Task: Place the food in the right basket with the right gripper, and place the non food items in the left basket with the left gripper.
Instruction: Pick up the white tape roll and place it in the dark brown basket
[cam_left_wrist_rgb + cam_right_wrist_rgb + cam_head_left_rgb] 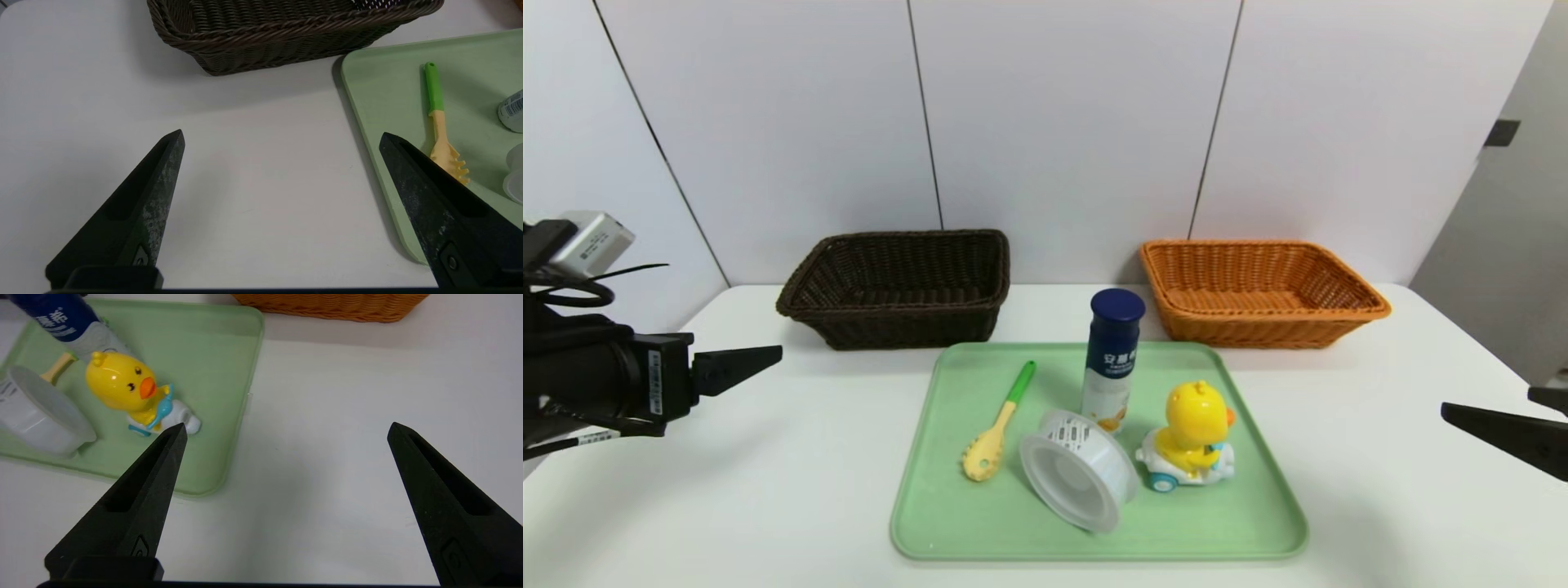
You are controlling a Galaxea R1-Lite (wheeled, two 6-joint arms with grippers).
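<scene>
My left gripper (281, 131) and right gripper (288, 424) move wide apart over the white desk (800, 457), one on each side of the green tray (1201, 531). On the tray, the spoon's (986, 449) green handle points to one o'clock. The blue bottle (1112, 351) stands up. The white tub (1078, 474) tips on its side. The yellow duck (1194, 433) faces three o'clock. Bare desk lies at nine and three o'clock of the tray.
</scene>
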